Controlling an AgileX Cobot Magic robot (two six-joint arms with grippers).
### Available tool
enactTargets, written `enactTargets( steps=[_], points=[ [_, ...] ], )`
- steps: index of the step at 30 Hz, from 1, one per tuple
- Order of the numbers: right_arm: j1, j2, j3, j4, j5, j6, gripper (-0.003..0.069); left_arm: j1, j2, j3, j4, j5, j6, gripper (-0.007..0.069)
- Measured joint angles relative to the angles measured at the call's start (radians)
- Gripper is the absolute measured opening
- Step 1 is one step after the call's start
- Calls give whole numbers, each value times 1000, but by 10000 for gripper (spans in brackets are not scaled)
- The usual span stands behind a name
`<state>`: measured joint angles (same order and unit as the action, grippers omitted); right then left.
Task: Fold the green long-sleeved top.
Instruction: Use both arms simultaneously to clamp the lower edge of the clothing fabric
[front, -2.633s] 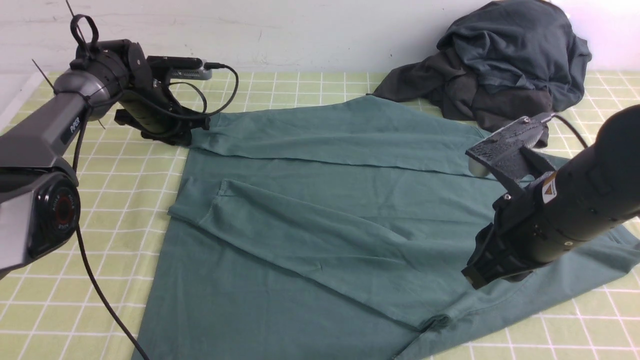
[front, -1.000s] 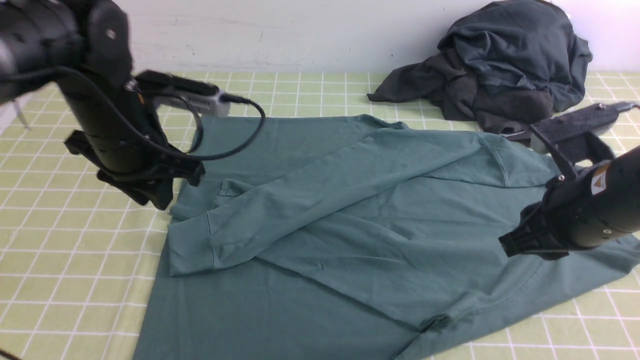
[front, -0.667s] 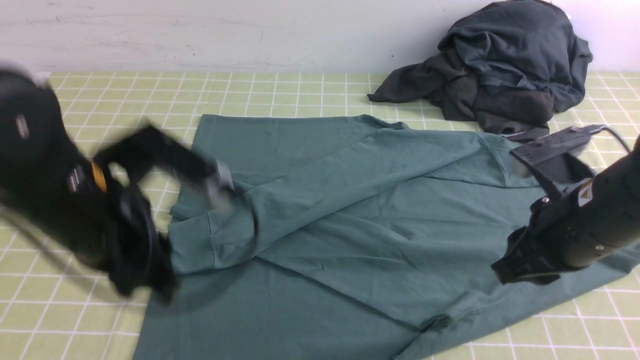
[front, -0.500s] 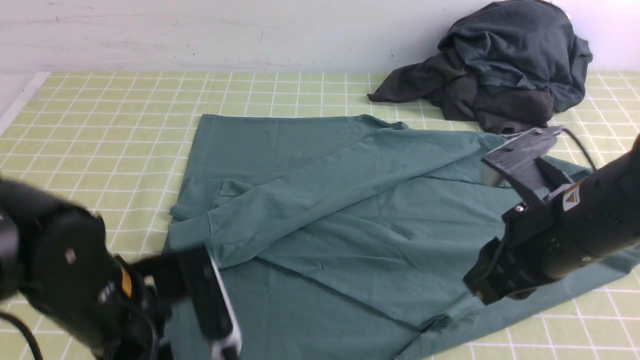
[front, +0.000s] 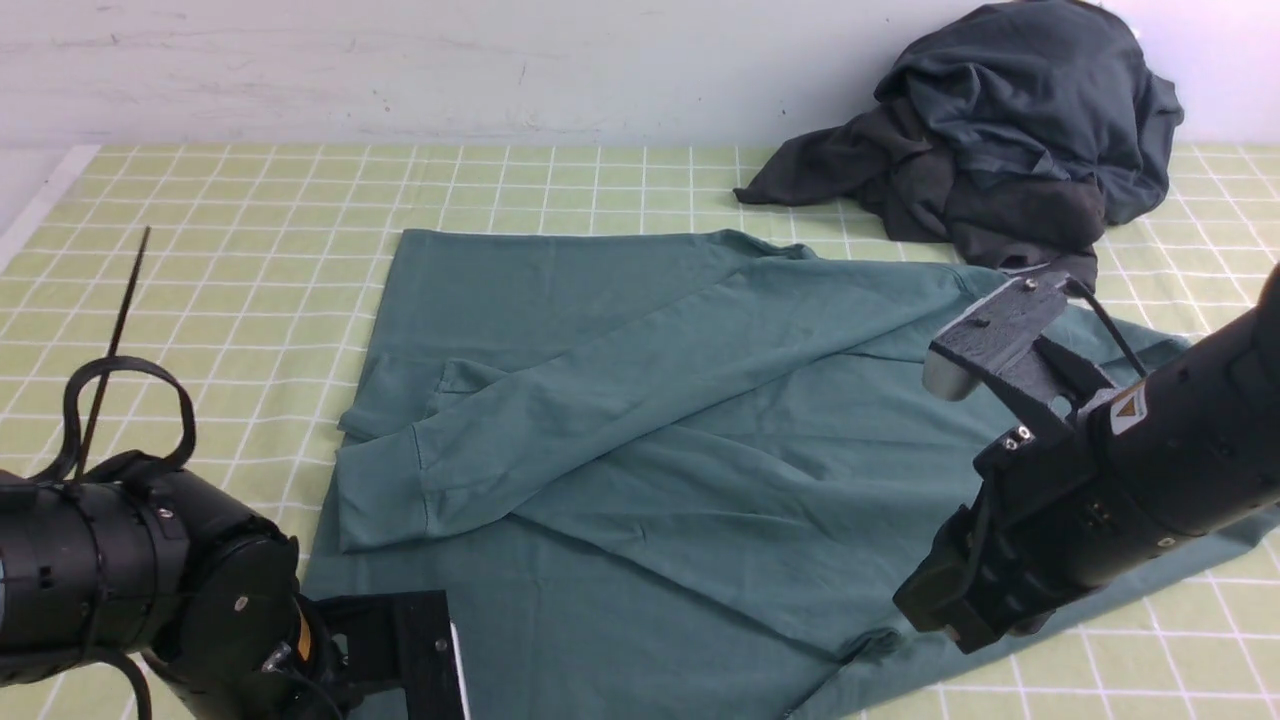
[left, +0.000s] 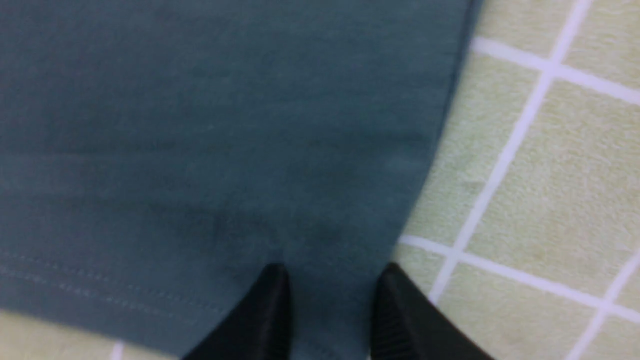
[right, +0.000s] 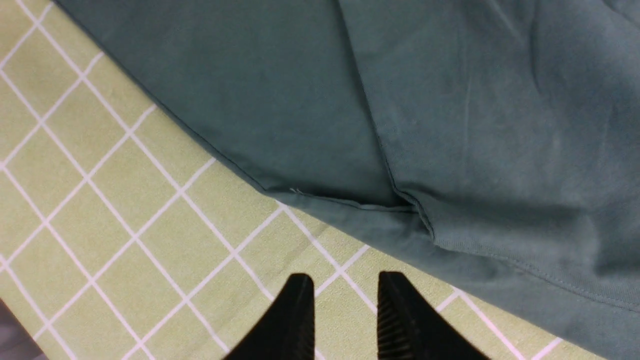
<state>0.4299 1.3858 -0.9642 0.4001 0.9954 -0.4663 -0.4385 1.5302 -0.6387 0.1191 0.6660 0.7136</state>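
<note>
L gripper low, R gripper higher up, at the top's near edge, jaws a touch apart.

We've got the top (front: 640, 400) lying flat mid-table on the checked tablecloth (front: 220, 250), both sleeves crossed over the body, one cuff (front: 375, 495) on its left side. L gripper (left: 331, 305) sits at the near-left corner, right over the stitched hem. Its fingers are slightly spread w/ a narrow gap, and fabric shows thru the gap; we can't tell if they touch it. R gripper (right: 345, 310) hangs over bare tablecloth just beside the top's near-right edge, fingers a little apart, nothing btwn them. Dark pile (front: 1000, 130) sits far right by the wall, just beside the top's far-right shoulder.
</note>
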Motion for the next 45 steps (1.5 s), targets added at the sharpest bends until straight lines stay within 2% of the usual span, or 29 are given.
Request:
enactTargets(
  steps=[1,2,3,5,6,7,10,11,13,14,15,16,18,20,22,23,25,26,28,33,38,45],
  points=[
    [0,0,0,-1,0,0,174,0,0,-2,4,0,-7,171],
    [0,0,0,-1,0,-5,174,0,0,-7,35,5,-78,94],
    [0,-1,0,-1,-1,-5,174,0,0,-8,35,8,-86,85],
    [0,-11,0,8,-10,-30,174,0,-29,-19,46,29,-188,19],
    [0,-12,0,9,-11,-36,174,0,-32,-22,47,32,-196,16],
    [0,-31,0,31,-28,-70,174,0,-65,-30,50,49,-261,6],
    [0,-73,0,79,-68,-158,175,0,-123,-33,52,73,-346,6],
    [0,-81,0,87,-76,-166,176,0,-127,-33,52,75,-346,6],
    [0,-134,0,132,-142,-302,162,0,-190,-33,51,108,-407,2],
    [0,-141,0,136,-155,-313,160,0,-198,-33,51,113,-410,2],
    [0,-161,0,144,-206,-407,146,0,-224,-33,51,128,-429,1],
    [0,-161,0,144,-206,-419,145,0,-227,-33,50,129,-433,1],
    [0,-155,0,110,-268,-579,134,0,-255,-33,50,148,-450,0],
    [0,-140,0,75,-273,-643,134,0,-258,-33,49,149,-453,0],
    [0,-97,0,-28,-257,-724,145,0,-258,-33,42,149,-454,0],
    [0,-58,0,-117,-222,-743,160,0,-258,-33,32,149,-455,0],
    [0,-21,0,-201,-179,-742,176,0,-258,-33,24,149,-455,0],
    [0,33,0,-313,-111,-727,195,0,-258,-33,16,151,-455,0],
    [0,96,6,-448,-49,-687,219,0,-258,-33,11,157,-455,0],
    [-37,180,71,-650,-74,-605,245,0,-258,-33,5,172,-455,0],
    [-126,226,132,-704,-209,-592,246,0,-258,-33,1,172,-455,0],
    [-178,273,149,-744,-327,-591,224,0,-258,-33,-11,165,-456,0]
  ],
)
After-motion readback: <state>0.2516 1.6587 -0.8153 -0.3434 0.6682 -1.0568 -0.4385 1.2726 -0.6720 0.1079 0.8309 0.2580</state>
